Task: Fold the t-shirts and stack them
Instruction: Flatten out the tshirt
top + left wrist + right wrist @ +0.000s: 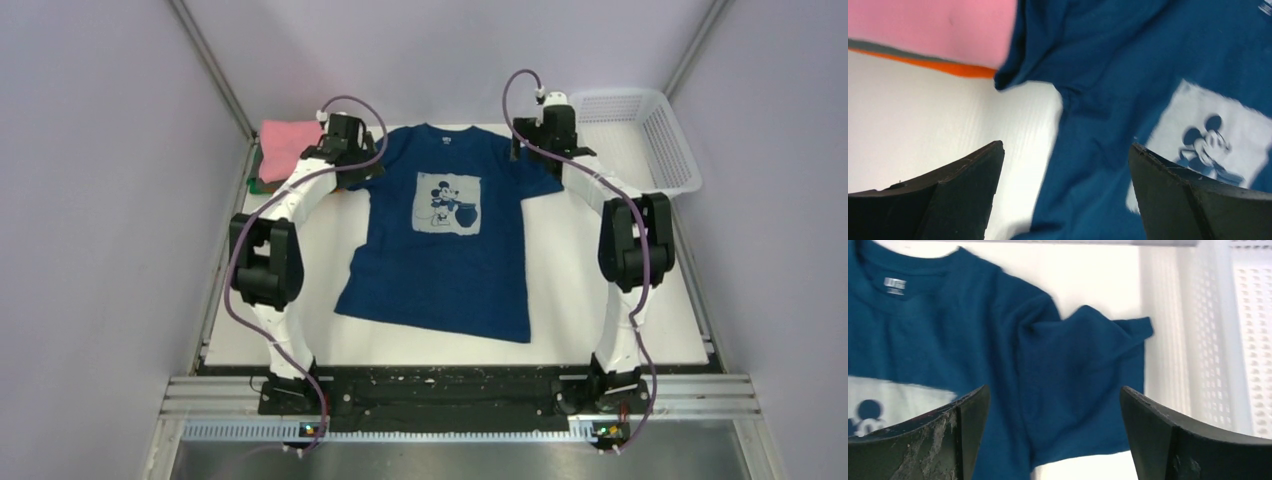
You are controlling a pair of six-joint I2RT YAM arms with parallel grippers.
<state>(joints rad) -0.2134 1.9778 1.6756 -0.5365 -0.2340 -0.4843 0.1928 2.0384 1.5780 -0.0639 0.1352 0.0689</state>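
Note:
A navy blue t-shirt (440, 250) with a white cartoon chest print lies flat, face up, in the middle of the table, collar to the far side. My left gripper (352, 168) hovers open over its left sleeve; in the left wrist view (1065, 150) the shirt's left side (1108, 165) lies between the fingers. My right gripper (540, 150) hovers open over the right sleeve (1083, 380), which lies rumpled between the fingers in the right wrist view (1054, 392). A folded pink shirt (285, 145) tops a stack at the far left, with an orange one (963, 70) under it.
A white plastic mesh basket (650, 140) stands at the far right corner, close to the right sleeve; its wall shows in the right wrist view (1208, 340). Grey walls enclose the table on three sides. The arms' base rail runs along the near edge.

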